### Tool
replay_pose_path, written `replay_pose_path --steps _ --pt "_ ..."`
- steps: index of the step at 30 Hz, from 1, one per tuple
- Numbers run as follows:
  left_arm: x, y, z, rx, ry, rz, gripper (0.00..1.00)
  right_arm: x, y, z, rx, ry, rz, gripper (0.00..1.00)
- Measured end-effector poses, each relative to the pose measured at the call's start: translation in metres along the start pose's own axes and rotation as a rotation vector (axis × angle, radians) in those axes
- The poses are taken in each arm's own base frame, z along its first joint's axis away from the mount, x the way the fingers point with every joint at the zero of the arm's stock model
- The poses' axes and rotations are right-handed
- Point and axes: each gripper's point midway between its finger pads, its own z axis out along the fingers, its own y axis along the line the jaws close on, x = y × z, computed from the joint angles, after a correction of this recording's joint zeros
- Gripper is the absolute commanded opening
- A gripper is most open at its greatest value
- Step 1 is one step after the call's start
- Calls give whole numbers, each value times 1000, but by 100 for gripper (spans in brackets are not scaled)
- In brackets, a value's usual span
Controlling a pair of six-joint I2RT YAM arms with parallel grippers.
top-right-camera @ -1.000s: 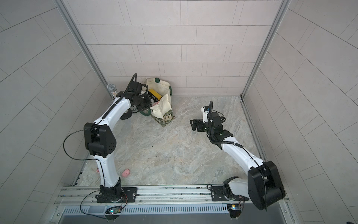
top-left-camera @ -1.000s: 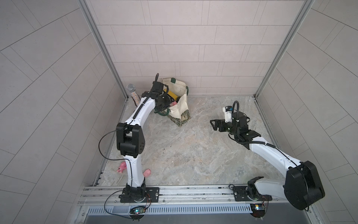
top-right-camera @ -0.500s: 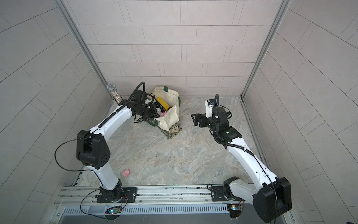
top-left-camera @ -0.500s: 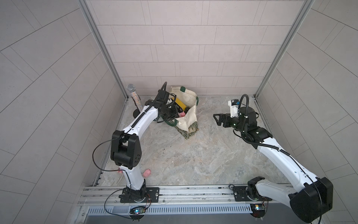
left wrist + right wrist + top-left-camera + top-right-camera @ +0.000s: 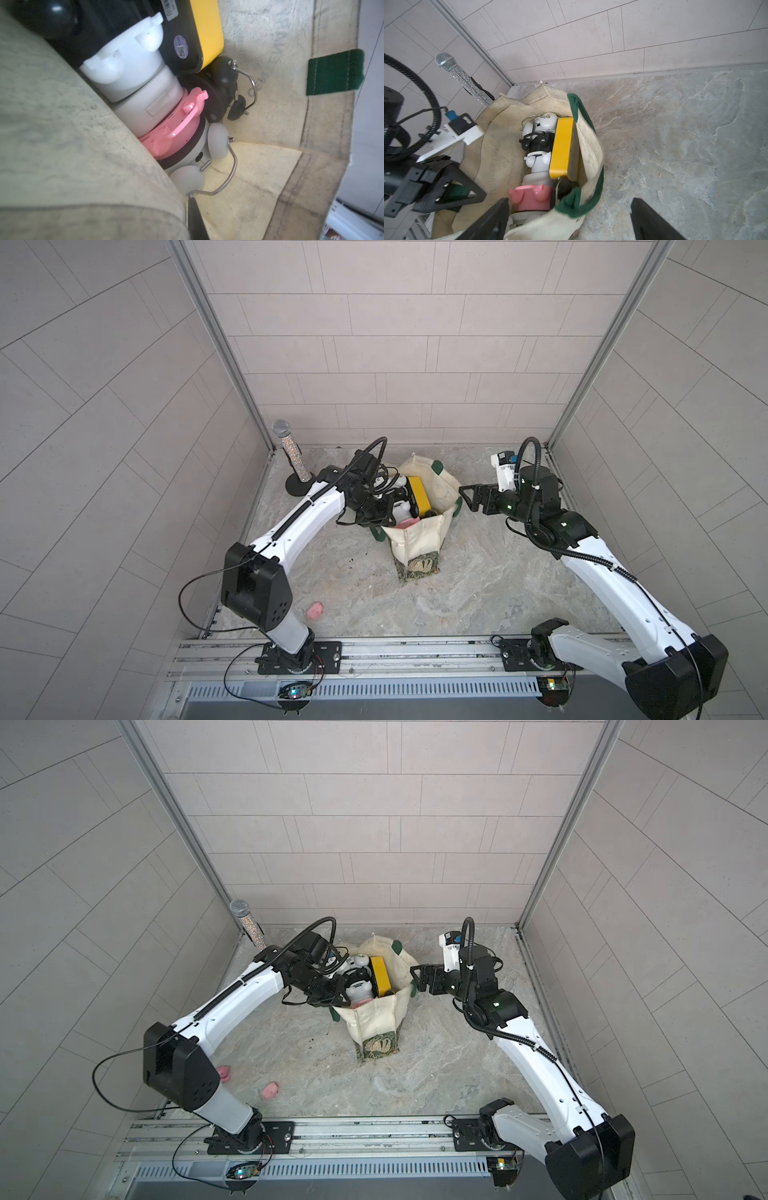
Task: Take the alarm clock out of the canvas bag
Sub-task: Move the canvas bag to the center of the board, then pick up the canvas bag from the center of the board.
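Left end effector (image 5: 380,512) clamped on the canvas bag (image 5: 415,541), right end effector (image 5: 465,499) spread wide beside its mouth

A blurred fold of the canvas bag (image 5: 62,145) is partly hiding the grey alarm clock (image 5: 218,143); the edge is cropping the right hand (image 5: 570,200).

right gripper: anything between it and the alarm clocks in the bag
Yes: the side wall and green handle of the canvas bag, then a yellow case inside against that wall. The mouth is open above.
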Motion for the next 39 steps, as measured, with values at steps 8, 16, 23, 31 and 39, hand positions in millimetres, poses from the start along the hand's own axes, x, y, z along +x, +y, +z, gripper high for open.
replay_pose_path --steps 8,16,23,31,39 --pt "37 18 -16 -90 65 88 38 17 -3 5 4 65 -8 93" --pt "9 35 -48 -298 -79 129 81 33 12 5 -77 97 -10 93" --pt "0 43 -65 -371 -193 120 70 23 32 -10 -159 37 -46 92" --pt "6 50 -44 -340 -160 70 57 18 68 -25 -285 -20 -117 92" --pt "5 56 -24 -325 -109 34 6 31 97 -25 -364 -6 -190 92"
